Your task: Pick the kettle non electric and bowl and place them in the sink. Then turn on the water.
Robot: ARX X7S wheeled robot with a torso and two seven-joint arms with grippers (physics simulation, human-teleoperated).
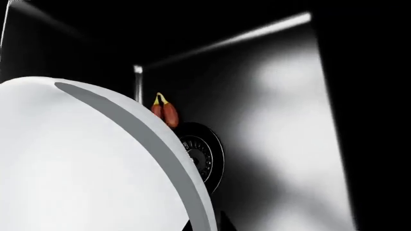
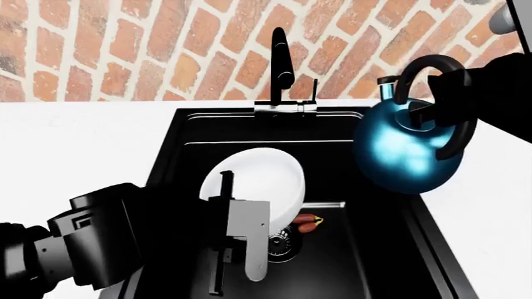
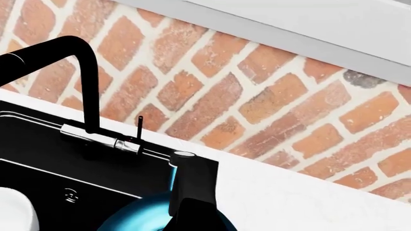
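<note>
a: two end effectors are engaged, one object each. the left end effector (image 2: 237, 240) is low in the sink (image 2: 390, 249), its fingers closed across the rim of the bowl (image 2: 258, 177); the bowl stands tilted on edge above the basin floor rather than lying flat. judgement: it is kept pinched by the rim so it can be lowered without dropping.

b: and the right end effector?

a: the right end effector (image 2: 445, 99) grips the black arched handle of the kettle non electric (image 2: 403, 146). the kettle hangs tilted above the right rim of the sink, partly over the basin and partly over the white table (image 2: 75, 143). the finger gap is hidden by the handle, but the suspended load indicates a closed grip.

b: obstructions?

a: the bowl fills the centre of the basin, so free floor for the kettle lies toward the right wall. a small reddish-orange item (image 2: 308, 223) lies just beside the drain (image 2: 281, 244); what it is cannot be told. the faucet (image 2: 283, 59) stands at the back edge, its lever (image 3: 139, 126) just beside it against the brick wall (image 3: 270, 86). no water is visible at the spout.

b: status?

a: judgement: neither object is released; the faucet step is not yet done.
</note>
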